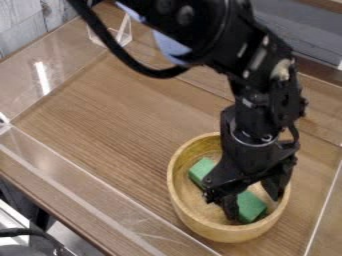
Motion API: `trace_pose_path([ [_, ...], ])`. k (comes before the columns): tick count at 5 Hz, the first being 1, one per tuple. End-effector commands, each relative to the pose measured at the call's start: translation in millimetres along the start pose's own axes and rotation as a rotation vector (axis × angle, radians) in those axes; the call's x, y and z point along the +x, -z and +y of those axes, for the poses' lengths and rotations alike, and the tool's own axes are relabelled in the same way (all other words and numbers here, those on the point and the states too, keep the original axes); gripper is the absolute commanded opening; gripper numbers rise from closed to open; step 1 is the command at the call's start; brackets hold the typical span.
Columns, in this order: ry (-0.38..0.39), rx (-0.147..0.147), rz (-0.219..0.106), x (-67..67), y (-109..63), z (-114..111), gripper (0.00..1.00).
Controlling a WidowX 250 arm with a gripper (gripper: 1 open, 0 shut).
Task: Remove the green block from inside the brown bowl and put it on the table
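So the black gripper is down inside the brown bowl, pointing straight down, jaws spread wide on either side of the green block and not clamped on it. The block lies flat on the bowl's floor, partly hidden behind the fingers. The bowl sits on the wood-grain bench, near its front clear wall.
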State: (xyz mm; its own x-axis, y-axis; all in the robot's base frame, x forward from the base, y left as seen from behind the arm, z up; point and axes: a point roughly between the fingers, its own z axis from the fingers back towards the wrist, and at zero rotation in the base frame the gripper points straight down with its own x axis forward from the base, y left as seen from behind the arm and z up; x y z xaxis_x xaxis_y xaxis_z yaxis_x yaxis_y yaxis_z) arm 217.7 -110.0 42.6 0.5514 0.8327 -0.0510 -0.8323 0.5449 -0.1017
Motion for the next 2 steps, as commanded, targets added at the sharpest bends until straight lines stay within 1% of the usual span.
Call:
trace_pose_path([
  [1,-0.002,-0.041,-0.005,4.5,0.2,-8.1,1.00],
  [2,0.010,-0.042,-0.003,4.6,3.5,-8.1,0.00],
])
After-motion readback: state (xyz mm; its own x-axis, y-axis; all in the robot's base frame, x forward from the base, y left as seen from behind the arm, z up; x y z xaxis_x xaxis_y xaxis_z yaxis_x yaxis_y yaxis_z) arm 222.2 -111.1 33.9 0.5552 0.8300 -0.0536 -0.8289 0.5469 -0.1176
